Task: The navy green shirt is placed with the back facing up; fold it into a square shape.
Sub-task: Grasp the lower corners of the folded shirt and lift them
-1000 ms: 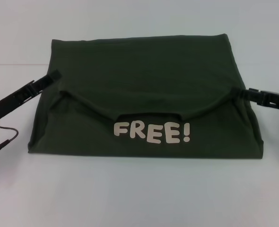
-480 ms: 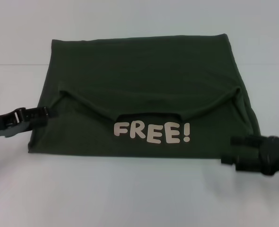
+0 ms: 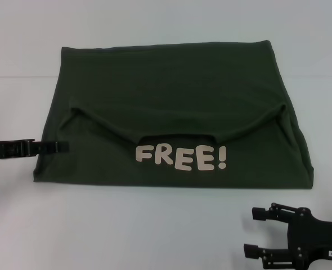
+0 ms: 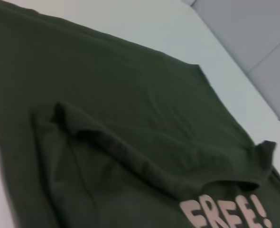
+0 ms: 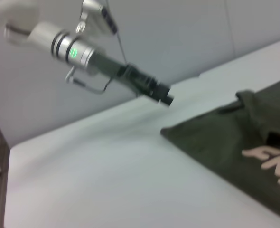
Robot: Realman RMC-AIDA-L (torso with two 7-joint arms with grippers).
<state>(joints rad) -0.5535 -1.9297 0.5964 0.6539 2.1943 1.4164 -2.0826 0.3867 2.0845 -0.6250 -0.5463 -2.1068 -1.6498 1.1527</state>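
Shirt (image 3: 171, 107) folded, "FREE!" print (image 3: 181, 158) showing

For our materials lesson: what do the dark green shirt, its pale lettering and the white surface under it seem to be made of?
The dark olive-green folded shirt looks like soft matte knit fabric: it creases and drapes without shine. The pale pink "FREE!" lettering appears to be a flat print or transfer, smooth and opaque. The white table surface looks hard and smooth with a faint sheen, possibly laminate or plastic.

left gripper (image 3: 62, 147): low at left, arm level, fingers part open | right gripper (image 3: 259, 230): near right, fingers spread
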